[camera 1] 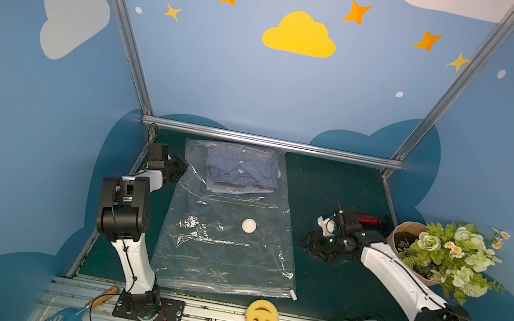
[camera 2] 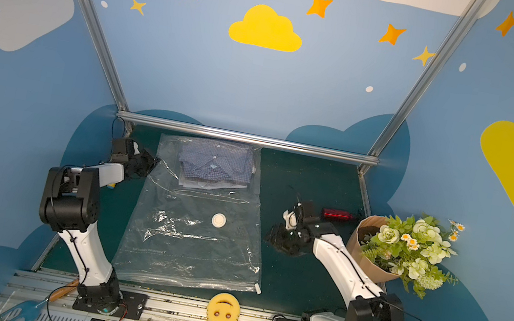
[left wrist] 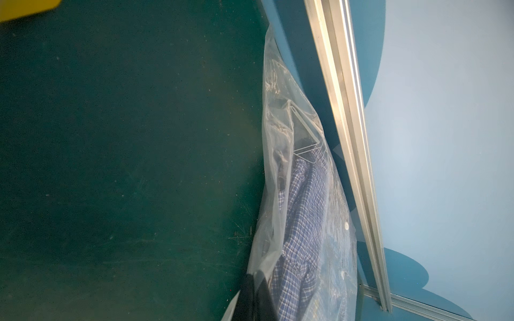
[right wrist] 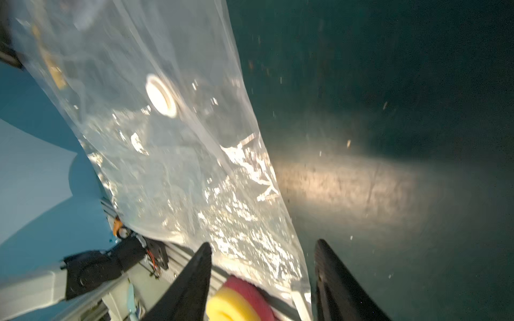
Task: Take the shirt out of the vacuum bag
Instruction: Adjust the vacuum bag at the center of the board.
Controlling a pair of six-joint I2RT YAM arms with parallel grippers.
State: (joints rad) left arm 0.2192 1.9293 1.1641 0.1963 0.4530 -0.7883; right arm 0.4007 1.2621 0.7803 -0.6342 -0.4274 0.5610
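The vacuum bag (camera 1: 226,245) (camera 2: 194,243) lies flat on the green table, clear and crinkly, with its round white valve (camera 1: 248,226) (right wrist: 161,96) near the middle. A small white slider clip (camera 1: 293,295) sits at its near right corner. The shirt (camera 1: 239,171) (left wrist: 303,222), folded blue plaid, is inside at the bag's far end. My left gripper (camera 1: 183,167) (left wrist: 257,278) is shut on the plastic of the bag's far left edge. Off the bag's right edge, my right gripper (camera 1: 306,245) (right wrist: 262,250) stands open, holding nothing.
A bouquet (camera 1: 446,252) in brown paper stands at the right edge, with a red object (camera 1: 368,219) beside it. A yellow smiley sponge (camera 1: 261,318) rests on the front rail. An aluminium bar (camera 1: 269,142) runs just behind the bag. A blue-headed tool (camera 1: 67,313) lies front left.
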